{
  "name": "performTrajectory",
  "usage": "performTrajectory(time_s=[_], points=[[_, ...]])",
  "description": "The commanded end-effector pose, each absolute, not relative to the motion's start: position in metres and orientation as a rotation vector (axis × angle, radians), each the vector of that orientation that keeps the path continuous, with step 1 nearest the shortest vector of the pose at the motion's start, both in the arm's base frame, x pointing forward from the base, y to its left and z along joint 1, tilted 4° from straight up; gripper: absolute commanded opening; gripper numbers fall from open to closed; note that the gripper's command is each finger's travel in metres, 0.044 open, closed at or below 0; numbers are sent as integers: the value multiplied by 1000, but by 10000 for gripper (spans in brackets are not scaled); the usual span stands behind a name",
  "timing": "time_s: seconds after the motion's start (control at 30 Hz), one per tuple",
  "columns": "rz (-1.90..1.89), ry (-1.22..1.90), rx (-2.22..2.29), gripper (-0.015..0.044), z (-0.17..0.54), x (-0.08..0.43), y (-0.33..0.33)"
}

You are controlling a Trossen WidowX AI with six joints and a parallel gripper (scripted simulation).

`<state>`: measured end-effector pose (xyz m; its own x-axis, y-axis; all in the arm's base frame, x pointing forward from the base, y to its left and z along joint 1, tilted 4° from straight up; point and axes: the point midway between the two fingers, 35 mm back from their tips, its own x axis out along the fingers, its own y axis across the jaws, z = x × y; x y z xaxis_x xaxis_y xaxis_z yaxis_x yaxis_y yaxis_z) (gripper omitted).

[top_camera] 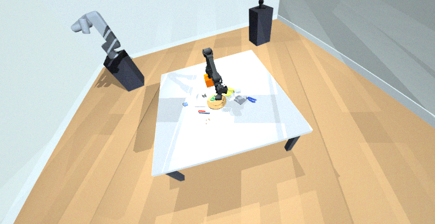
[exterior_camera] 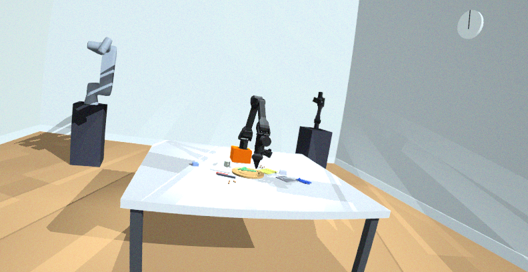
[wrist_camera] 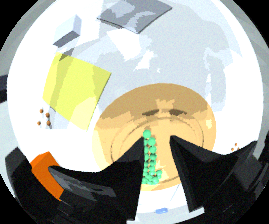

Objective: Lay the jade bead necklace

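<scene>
The jade bead necklace [top_camera: 213, 98] [exterior_camera: 244, 169] [wrist_camera: 152, 149] lies bunched in a narrow double strand on the round bead board [top_camera: 216, 107] [exterior_camera: 243, 175] [wrist_camera: 155, 97]. In the wrist view the strand runs across the ring groove and the middle of the board, with a small clump at its near end. Most of the groove shows no beads. My gripper [top_camera: 218, 98] [exterior_camera: 256, 167] [wrist_camera: 157, 138] points down just above the board, its fingers partly apart with nothing gripped. In the wrist view the strand shows beside the left fingertip. The left finger may hide some beads.
A yellow sheet [top_camera: 230, 91] [exterior_camera: 268, 171] [wrist_camera: 75, 90] and a grey flat piece [top_camera: 240, 99] [exterior_camera: 286, 178] [wrist_camera: 135, 15] lie beside the board. Blue pliers [top_camera: 251, 99] [exterior_camera: 304, 181] lie farther right. A red and dark pen-like tool [top_camera: 204, 112] [exterior_camera: 225, 175] lies front left. An orange block [top_camera: 208, 82] [exterior_camera: 241, 155] stands at the arm's base.
</scene>
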<state>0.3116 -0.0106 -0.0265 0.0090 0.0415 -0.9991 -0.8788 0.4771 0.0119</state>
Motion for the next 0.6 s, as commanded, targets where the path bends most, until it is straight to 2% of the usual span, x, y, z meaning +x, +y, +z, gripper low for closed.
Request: performTrajectory(time_s=[0.0,0.57], points=[[867,1395,-793,120,-38,306,-10],[871,1402,-787,120,-51,303,-8]])
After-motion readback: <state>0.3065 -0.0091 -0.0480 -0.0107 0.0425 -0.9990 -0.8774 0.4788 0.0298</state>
